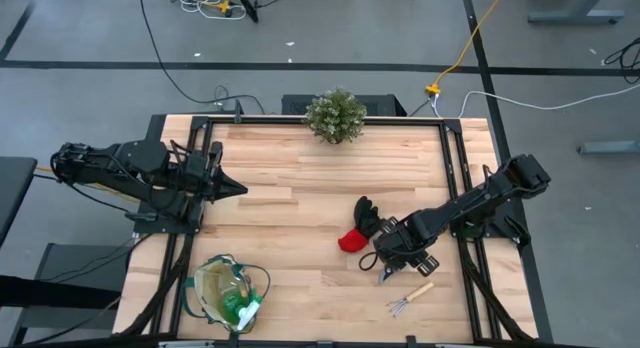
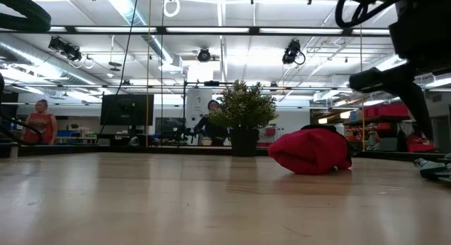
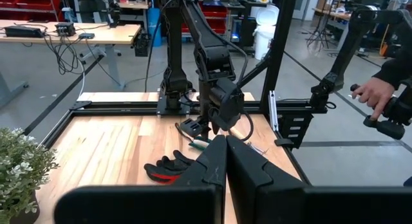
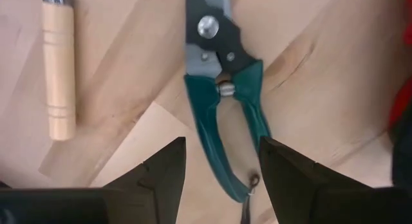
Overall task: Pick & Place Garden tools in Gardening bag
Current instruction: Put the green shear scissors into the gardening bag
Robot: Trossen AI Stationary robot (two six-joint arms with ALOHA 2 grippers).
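Pruning shears (image 4: 222,102) with teal handles lie flat on the table. My right gripper (image 4: 222,179) is open just above them, pointing down, one finger on either side of the handles, apart from them; in the high view it is at the near right (image 1: 388,270). A wooden-handled mini rake (image 1: 410,296) lies beside the shears; its handle (image 4: 58,76) shows in the right wrist view. The black-and-red glove (image 1: 360,226) lies on the table by my right gripper. The tan gardening bag (image 1: 230,293) stands near left with a green spray bottle (image 1: 242,308) inside. My left gripper (image 1: 238,189) is shut and empty at the left.
A bushy potted plant (image 1: 335,115) stands at the far edge's middle. Black frame rails run along the table's left and right sides. In the left wrist view a person's hand (image 3: 376,95) holds a controller beyond the table's right side. Bare wood lies between the glove and the bag.
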